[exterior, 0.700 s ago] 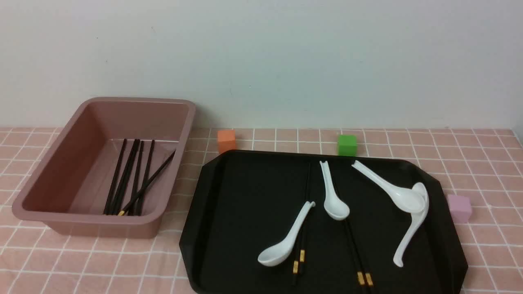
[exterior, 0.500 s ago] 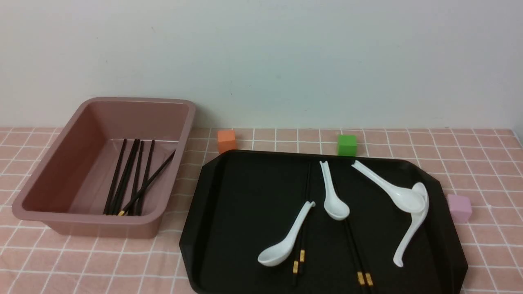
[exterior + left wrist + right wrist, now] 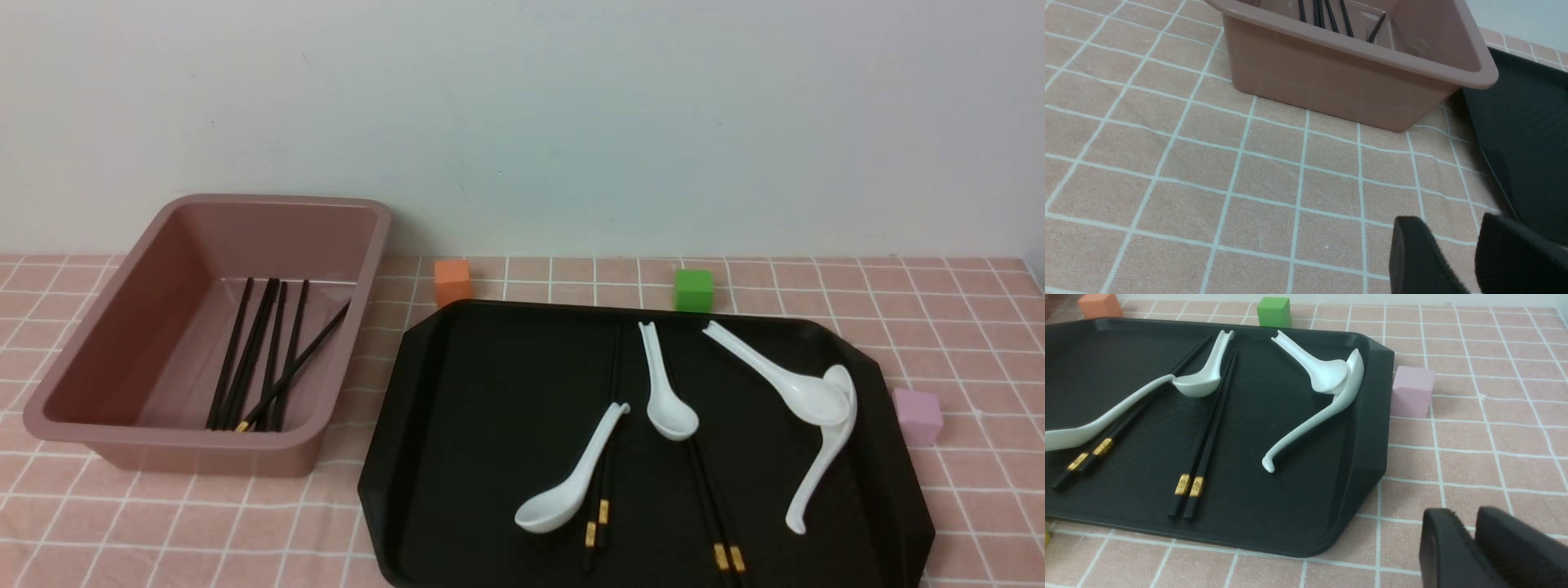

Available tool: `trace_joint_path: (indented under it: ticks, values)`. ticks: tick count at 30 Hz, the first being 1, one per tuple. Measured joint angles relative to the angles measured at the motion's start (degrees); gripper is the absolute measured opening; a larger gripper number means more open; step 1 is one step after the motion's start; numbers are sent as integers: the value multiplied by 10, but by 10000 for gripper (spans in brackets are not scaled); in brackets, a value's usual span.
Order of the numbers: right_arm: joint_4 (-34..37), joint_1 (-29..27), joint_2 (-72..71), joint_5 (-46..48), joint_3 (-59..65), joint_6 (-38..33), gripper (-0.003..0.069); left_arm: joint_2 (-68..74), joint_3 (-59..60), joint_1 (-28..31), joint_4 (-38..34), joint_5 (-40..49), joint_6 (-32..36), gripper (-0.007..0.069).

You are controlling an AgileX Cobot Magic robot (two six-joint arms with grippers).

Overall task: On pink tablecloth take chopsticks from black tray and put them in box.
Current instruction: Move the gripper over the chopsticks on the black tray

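The cloth (image 3: 163, 523) is pink with a grid of thin white lines. On the left, the box (image 3: 98, 343) is plain dusty pink. The chopsticks (image 3: 261, 359) in it are black, and one shows gold at its near end. On the right, the tray (image 3: 490, 408) is glossy black. The chopsticks on it are black with gold bands near their near ends, and the spoons (image 3: 653, 392) are white. Beyond the tray are an orange cube (image 3: 452, 282) and a green cube (image 3: 694, 289), and to its right a pale pink cube (image 3: 918, 415). The wall (image 3: 522, 122) is pale grey. The left gripper (image 3: 1449, 228) and right gripper (image 3: 1470, 522) are black.
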Motion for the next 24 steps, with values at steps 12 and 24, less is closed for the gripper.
trace_joint_path:
  ticks: [12,24]
  values:
    - [0,0,0,0,0,0,149,0,0,0,0,0,0,239]
    - [137,0,0,-120,6,44,167,0,0,0,0,0,0,239]
